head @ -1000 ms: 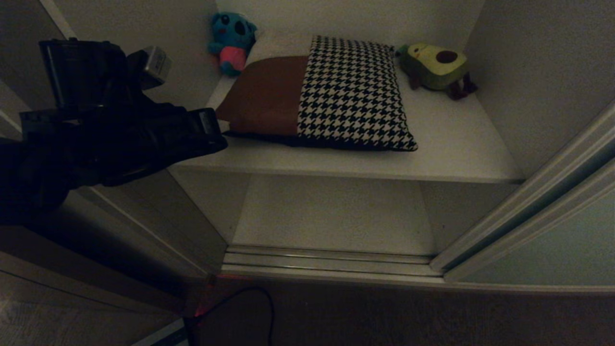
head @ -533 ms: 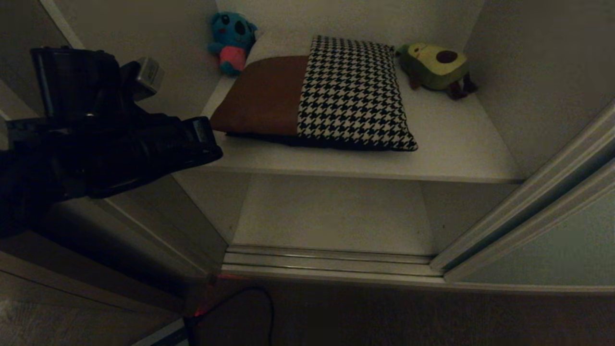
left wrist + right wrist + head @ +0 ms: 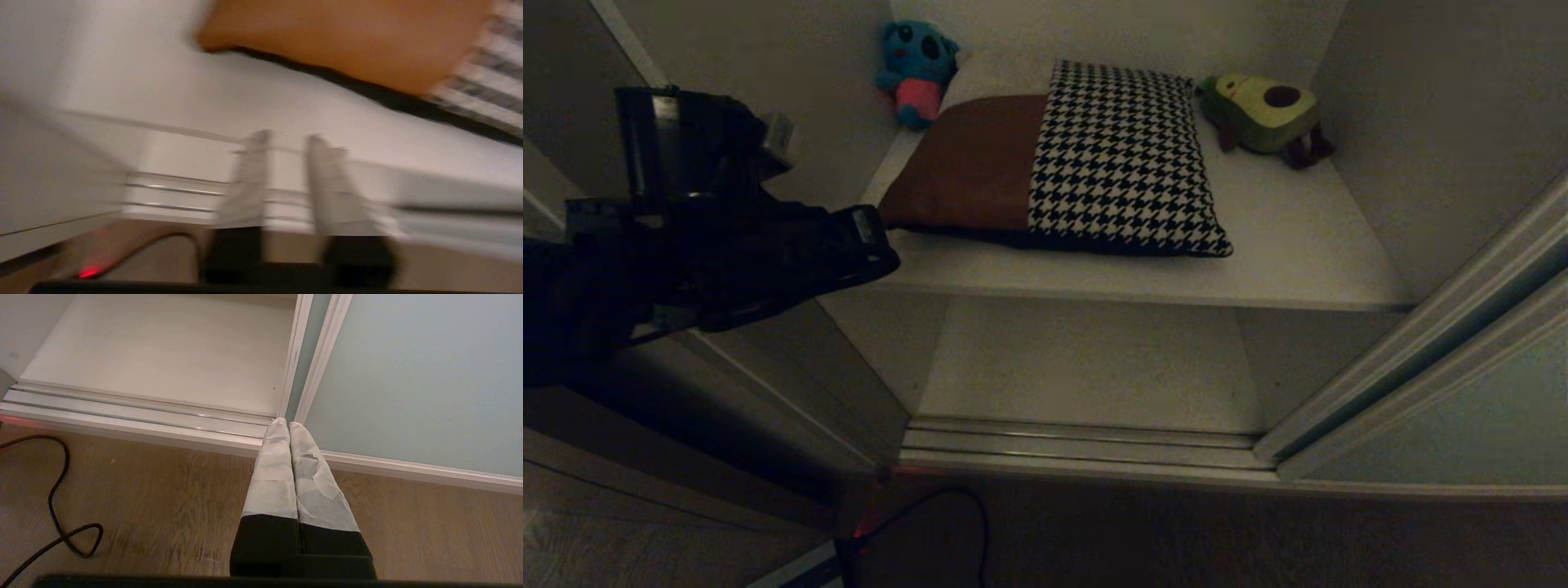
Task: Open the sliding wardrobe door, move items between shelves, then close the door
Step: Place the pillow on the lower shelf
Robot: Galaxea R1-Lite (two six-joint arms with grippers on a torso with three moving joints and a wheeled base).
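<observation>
The cushion [image 3: 1062, 155], brown on one side and houndstooth on the other, lies flat on the upper shelf [image 3: 1298, 245]. The lower shelf [image 3: 1086, 367] is bare. My left gripper [image 3: 874, 237] hovers off the upper shelf's front left corner, just short of the cushion's brown corner [image 3: 347, 36]. In the left wrist view this gripper [image 3: 288, 141] is open, with nothing between its fingers. The sliding wardrobe door [image 3: 1462, 408] stands pushed to the right. My right gripper [image 3: 284, 424] is shut, parked low above the floor by the sliding wardrobe door's edge [image 3: 408, 375].
A blue plush toy [image 3: 917, 69] sits in the upper shelf's back left corner and an avocado plush [image 3: 1262, 110] at its back right. The door track [image 3: 1078, 445] runs along the wardrobe's bottom front. A black cable [image 3: 947, 514] lies on the wooden floor.
The left gripper's fingers have parted and its wrist has turned, drawing slightly back from the cushion. The cushion's brown corner has shifted a little left and settled. The right arm stayed still.
</observation>
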